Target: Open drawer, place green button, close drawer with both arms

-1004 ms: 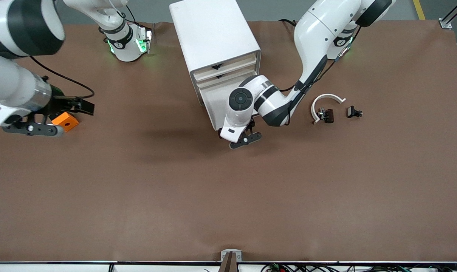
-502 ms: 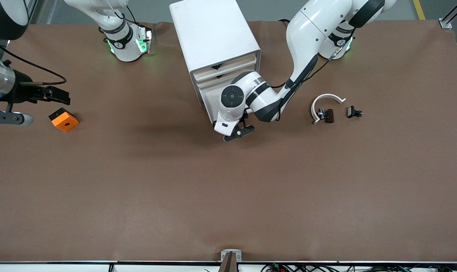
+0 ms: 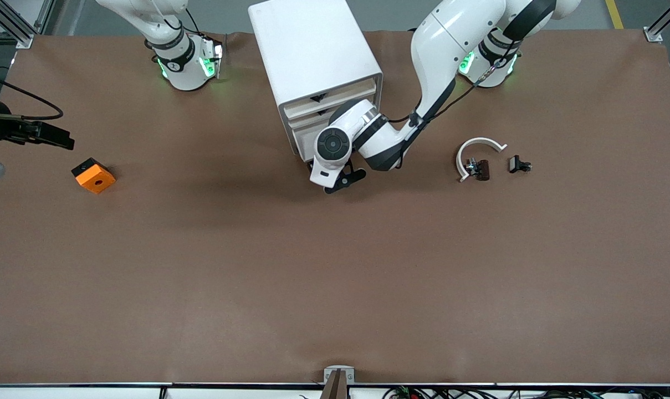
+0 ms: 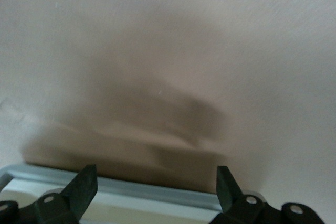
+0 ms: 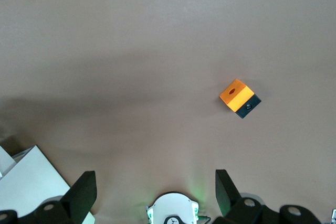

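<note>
The white cabinet (image 3: 312, 50) stands between the arm bases. Its third drawer (image 3: 300, 138) shows only as a cream strip, because my left arm's wrist covers the rest. My left gripper (image 3: 340, 182) is open, right in front of that drawer. In the left wrist view the drawer's pale edge (image 4: 131, 190) lies between the fingers (image 4: 84, 187) of my open left gripper (image 4: 156, 187). My right gripper (image 3: 21, 152) is open and empty, over the table's edge at the right arm's end. It is also open in the right wrist view (image 5: 155, 192). The green-capped button is hidden.
An orange block (image 3: 93, 175) lies near the right gripper and shows in the right wrist view (image 5: 239, 98). A white curved part (image 3: 479, 148) and two small dark parts (image 3: 480, 168) (image 3: 518, 164) lie toward the left arm's end.
My left gripper has moved toward the cabinet and less of the drawer sticks out. My right gripper has drawn back from the orange block toward the table's end.
</note>
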